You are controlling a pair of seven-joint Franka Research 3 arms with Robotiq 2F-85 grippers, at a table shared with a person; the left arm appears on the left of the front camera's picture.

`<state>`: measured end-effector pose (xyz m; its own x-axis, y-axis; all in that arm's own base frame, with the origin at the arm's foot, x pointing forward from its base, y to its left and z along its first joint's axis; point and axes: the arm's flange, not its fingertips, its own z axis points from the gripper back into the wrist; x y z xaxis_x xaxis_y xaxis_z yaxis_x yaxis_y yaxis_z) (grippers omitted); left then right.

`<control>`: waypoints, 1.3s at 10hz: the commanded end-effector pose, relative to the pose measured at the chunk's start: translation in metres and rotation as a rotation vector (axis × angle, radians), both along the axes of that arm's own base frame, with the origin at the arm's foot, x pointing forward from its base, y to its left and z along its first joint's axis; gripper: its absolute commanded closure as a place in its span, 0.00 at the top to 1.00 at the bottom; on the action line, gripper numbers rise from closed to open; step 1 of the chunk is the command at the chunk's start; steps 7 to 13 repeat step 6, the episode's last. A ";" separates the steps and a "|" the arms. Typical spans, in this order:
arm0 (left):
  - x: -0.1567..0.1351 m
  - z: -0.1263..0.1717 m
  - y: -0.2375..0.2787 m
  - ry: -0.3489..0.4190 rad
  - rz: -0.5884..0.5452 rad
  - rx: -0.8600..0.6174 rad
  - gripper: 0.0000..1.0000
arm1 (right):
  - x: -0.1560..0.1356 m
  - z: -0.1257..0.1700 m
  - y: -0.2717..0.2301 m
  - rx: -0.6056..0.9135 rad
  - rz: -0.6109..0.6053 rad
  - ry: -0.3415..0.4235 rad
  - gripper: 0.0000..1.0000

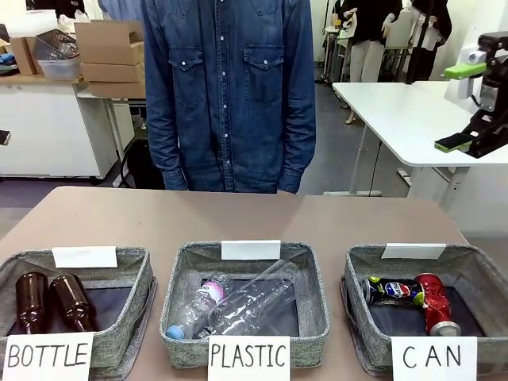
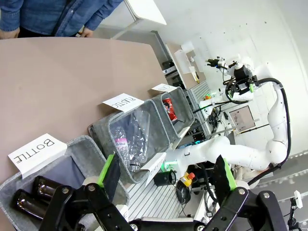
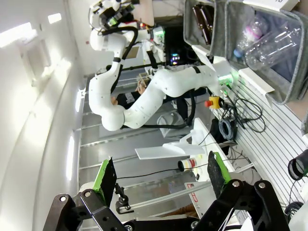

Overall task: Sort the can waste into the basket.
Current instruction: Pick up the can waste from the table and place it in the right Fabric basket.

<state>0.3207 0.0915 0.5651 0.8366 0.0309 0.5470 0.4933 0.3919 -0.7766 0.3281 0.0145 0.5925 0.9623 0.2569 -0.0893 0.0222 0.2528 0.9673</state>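
The red can [image 1: 432,304] and the dark blue can [image 1: 393,290] lie side by side on the dark floor of the grey basket [image 1: 361,278] signed "CAN", at the front right of the table. In the left wrist view the red can [image 2: 168,107] shows inside that farthest basket [image 2: 186,109]. My right gripper [image 1: 459,107] hangs open high at the right edge, well above the basket, with nothing between its green pads [image 1: 453,143]. Seen from its own wrist, the right gripper [image 3: 160,177] is open and empty. My left gripper [image 2: 167,175] is open too, above the table's left end.
The "PLASTIC" basket [image 1: 178,309] holds clear bottles in the middle. At the left, the "BOTTLE" basket [image 1: 139,294] holds two brown bottles. A person in a denim shirt [image 1: 230,95] stands at the far edge. The table's far half [image 1: 238,218] is bare.
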 end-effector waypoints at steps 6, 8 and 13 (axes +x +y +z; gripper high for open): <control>-0.001 0.002 0.001 -0.002 -0.012 0.010 1.00 | 0.001 0.001 -0.002 -0.009 0.017 -0.017 1.00; -0.001 0.002 0.001 -0.002 -0.012 0.010 1.00 | 0.001 0.001 -0.002 -0.009 0.017 -0.017 1.00; -0.001 0.002 0.001 -0.002 -0.012 0.010 1.00 | 0.001 0.001 -0.002 -0.009 0.017 -0.017 1.00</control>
